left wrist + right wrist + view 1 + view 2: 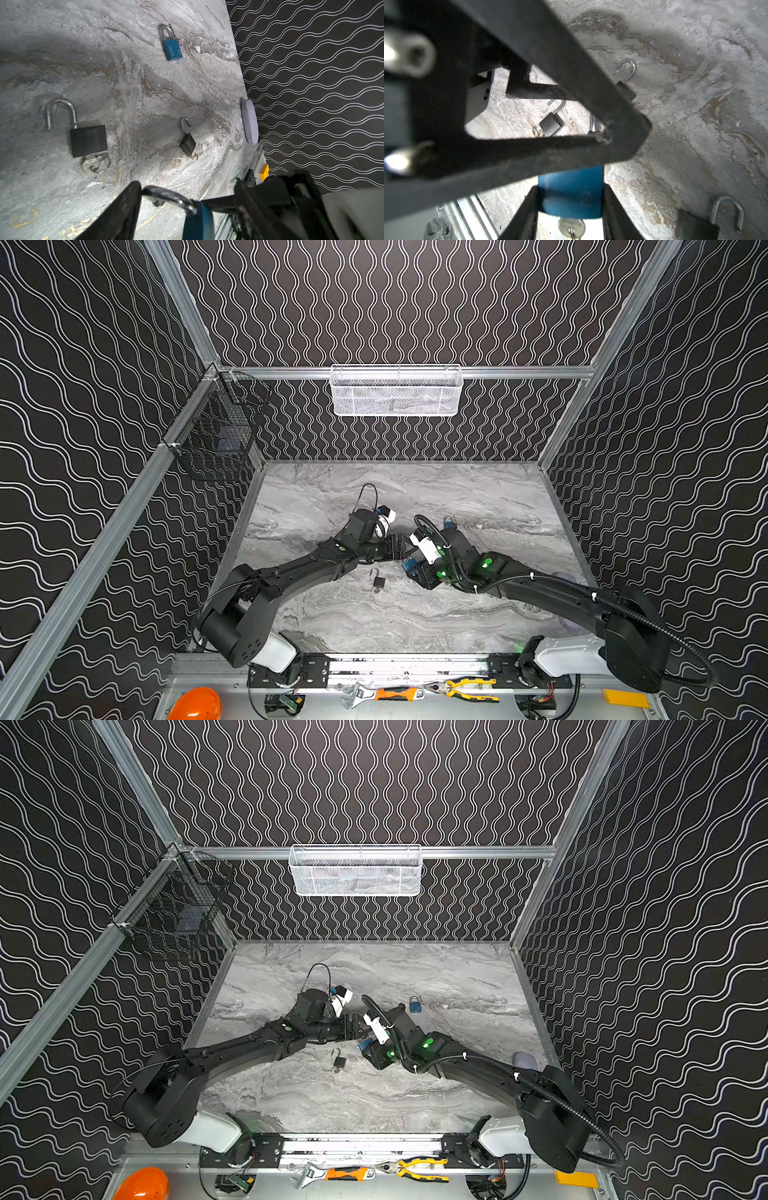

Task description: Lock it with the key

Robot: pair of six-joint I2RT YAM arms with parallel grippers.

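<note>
My right gripper (570, 199) is shut on the body of a blue padlock (571, 191), held above the table. Its key (572, 226) sticks out of the lock's underside. The lock's silver shackle (170, 197) is swung open, its free end out of the body (199, 220). My left gripper (187, 182) stands open astride the shackle. One of its fingers (124, 207) touches the shackle's bow, while the other finger (249, 203) stays clear of the body. In both top views the two grippers (401, 547) (409, 565) meet at mid-table.
On the marble table lie three open black padlocks with keys and a closed blue padlock (171, 48) (414, 1004). A grey pad (249, 122) sits at the right edge. Tools (399, 693) lie on the front rail.
</note>
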